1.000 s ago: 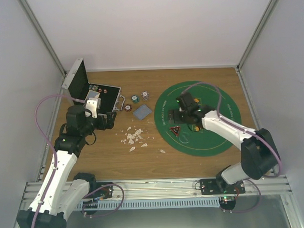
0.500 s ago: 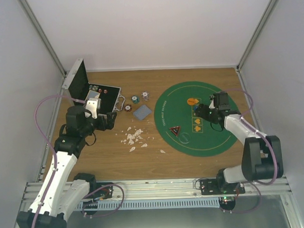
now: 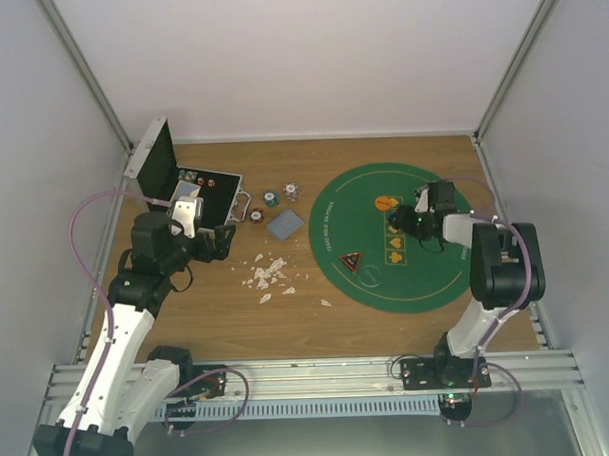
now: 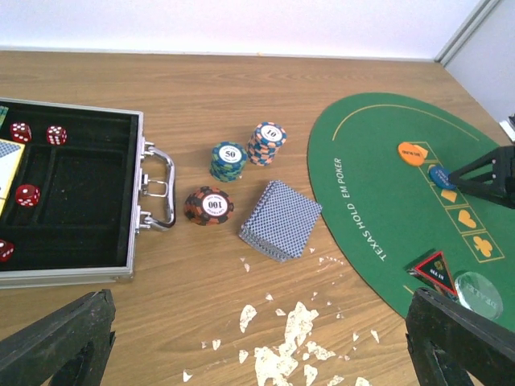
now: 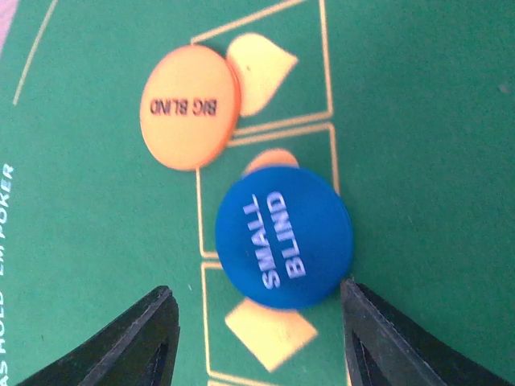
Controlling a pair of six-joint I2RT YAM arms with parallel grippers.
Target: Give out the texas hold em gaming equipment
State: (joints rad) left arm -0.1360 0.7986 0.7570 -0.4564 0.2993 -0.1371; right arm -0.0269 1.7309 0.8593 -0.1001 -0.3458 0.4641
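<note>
Ideally the right claw (image 5: 257, 291), spread and empty astride the blue button (image 5: 283, 237), should centre over it before pinching its rim. The left claw (image 4: 259, 296) hangs spread, empty.

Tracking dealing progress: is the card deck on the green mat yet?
No, the card deck lies on the bare wood table, beside the green mat.

Three chip stacks (image 4: 230, 161) and a card deck (image 4: 280, 219) between the open case (image 4: 72, 274) and the green mat (image 4: 362, 185)
</note>
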